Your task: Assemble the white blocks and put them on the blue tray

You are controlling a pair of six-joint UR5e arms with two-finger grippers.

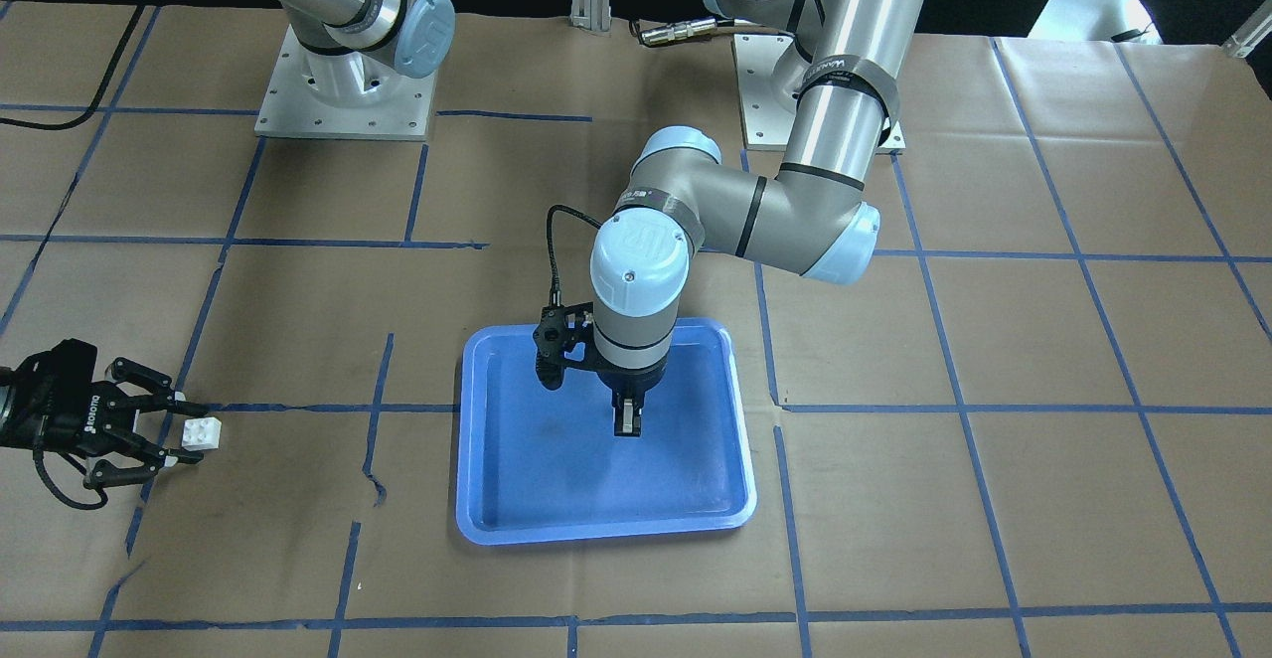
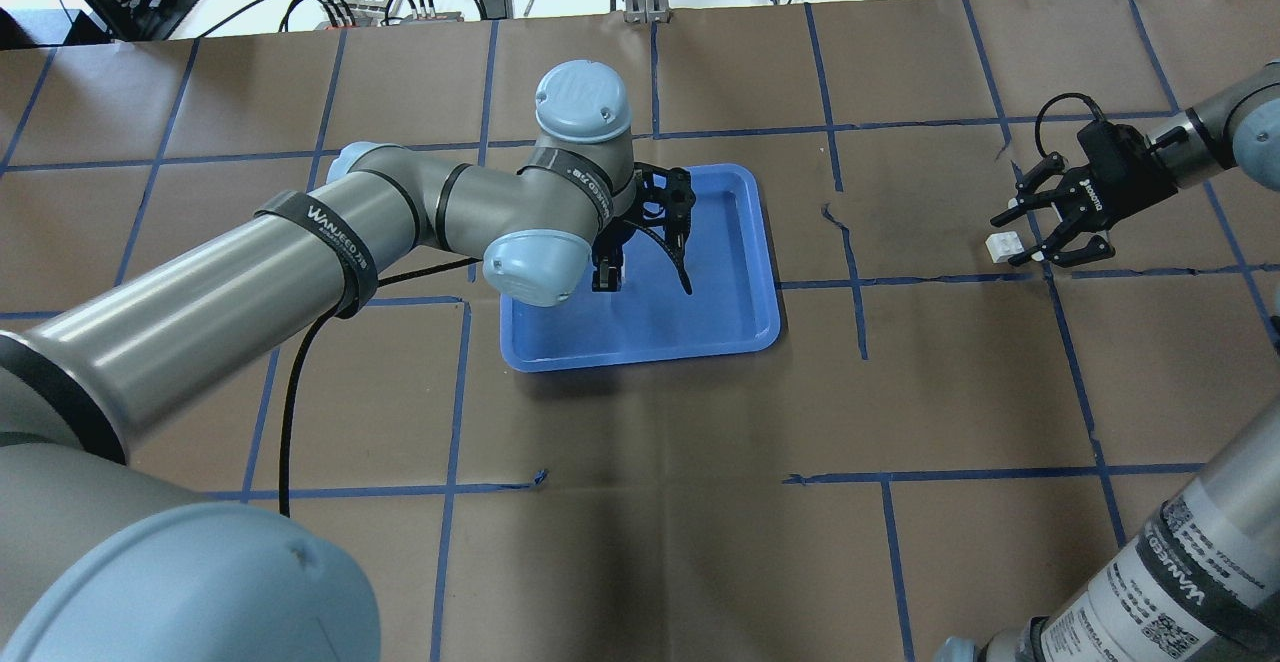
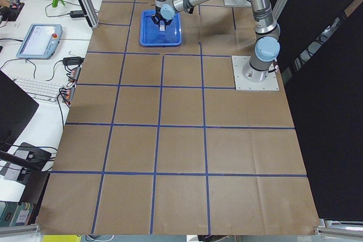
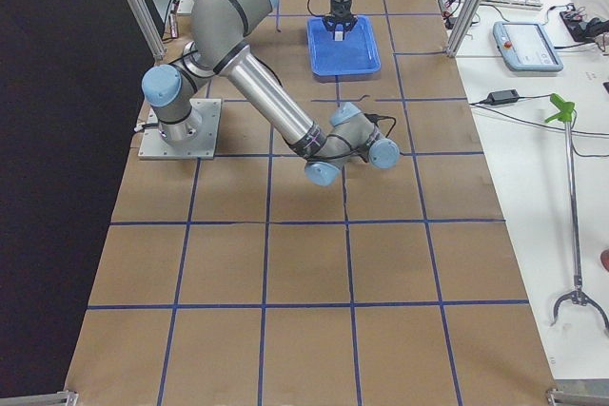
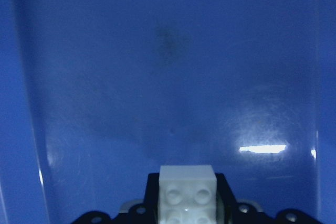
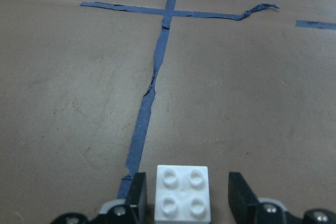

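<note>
**One brick pinched over the tray, the other loose between spread fingers**

The left end effector [image 1: 626, 421] points straight down over the blue tray [image 1: 537, 479], above the middle of its floor. Its fingers are pressed against a held white block [image 5: 187, 190], one dark pad tight on each side. In the left wrist view the block's studs face the camera, with the glossy blue floor behind it. Whether the block touches the tray floor cannot be told from any view.

The tray lies flat on the paper-covered counter [image 1: 894, 539], near the middle, with its long sides running across in front of the robot.

The right end effector [image 1: 189, 431] lies low and slanted, far out on the robot's right, well apart from the tray. Its fingers are spread. The loose white block [image 6: 182, 192] sits on the counter between the fingertips, studs up (four of them, in a square). In the right wrist view a clear strip of brown paper shows on each side of the block, so neither pad touches it. A blue tape line [image 6: 149, 98] runs away from the block's near-left corner toward a crossing of tape lines farther off.
</note>
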